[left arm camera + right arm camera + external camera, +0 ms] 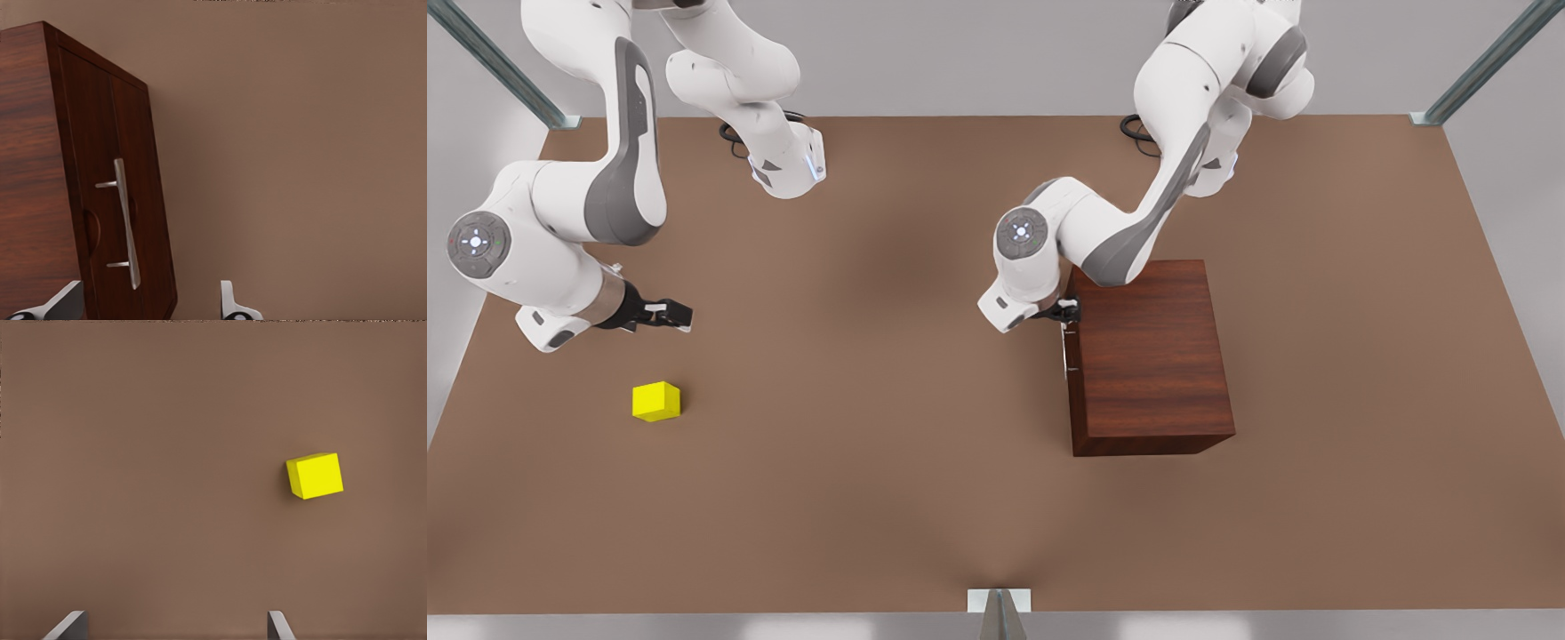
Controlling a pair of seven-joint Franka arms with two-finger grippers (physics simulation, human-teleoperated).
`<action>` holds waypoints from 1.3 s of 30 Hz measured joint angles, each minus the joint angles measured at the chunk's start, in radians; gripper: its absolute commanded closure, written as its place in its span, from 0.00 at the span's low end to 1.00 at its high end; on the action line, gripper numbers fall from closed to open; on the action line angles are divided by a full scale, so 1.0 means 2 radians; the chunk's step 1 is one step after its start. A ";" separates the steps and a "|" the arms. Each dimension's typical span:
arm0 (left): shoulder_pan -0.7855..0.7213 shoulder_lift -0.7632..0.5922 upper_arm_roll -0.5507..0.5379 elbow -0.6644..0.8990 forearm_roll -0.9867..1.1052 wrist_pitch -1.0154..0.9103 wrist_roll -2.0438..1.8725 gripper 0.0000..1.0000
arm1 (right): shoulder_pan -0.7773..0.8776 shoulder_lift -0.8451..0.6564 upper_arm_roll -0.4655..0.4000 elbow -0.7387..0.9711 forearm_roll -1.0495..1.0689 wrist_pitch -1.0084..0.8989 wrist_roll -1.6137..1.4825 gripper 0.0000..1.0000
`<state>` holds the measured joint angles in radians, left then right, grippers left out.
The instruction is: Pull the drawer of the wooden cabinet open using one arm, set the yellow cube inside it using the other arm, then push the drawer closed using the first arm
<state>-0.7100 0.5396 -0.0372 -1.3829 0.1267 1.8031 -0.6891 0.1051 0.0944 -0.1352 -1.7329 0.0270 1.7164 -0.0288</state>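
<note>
Yellow cube (656,401) sits apart from right tool (679,315), fingers spread

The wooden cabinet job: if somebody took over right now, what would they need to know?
Left gripper: fingers open, at the thin silver bar handle of the dark reddish-brown wooden cabinet, not yet closed on it.
Right gripper: open, hovering near the small bright yellow cube, which sits on the brown table.
Done: nothing; the drawer is shut.
Left: pull the drawer open, put the cube in, push it shut.
</note>
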 measured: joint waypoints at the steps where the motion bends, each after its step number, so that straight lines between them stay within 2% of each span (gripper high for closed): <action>1: 0.000 0.007 0.000 0.000 0.012 0.006 -0.015 0.00 | 0.000 0.000 0.000 0.001 0.001 0.001 0.000 0.00; 13: -0.007 0.033 -0.001 -0.001 0.092 0.038 -0.107 0.00 | 0.000 0.001 0.000 0.003 0.000 0.001 0.002 0.00; 39: -0.007 0.064 0.001 -0.011 0.102 0.057 -0.176 0.00 | 0.002 0.010 0.000 0.012 -0.002 -0.010 0.004 0.00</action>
<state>-0.7233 0.6678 -0.0354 -1.4056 0.3306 1.9164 -1.0405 0.1091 0.1145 -0.1345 -1.7097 0.0239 1.6960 -0.0205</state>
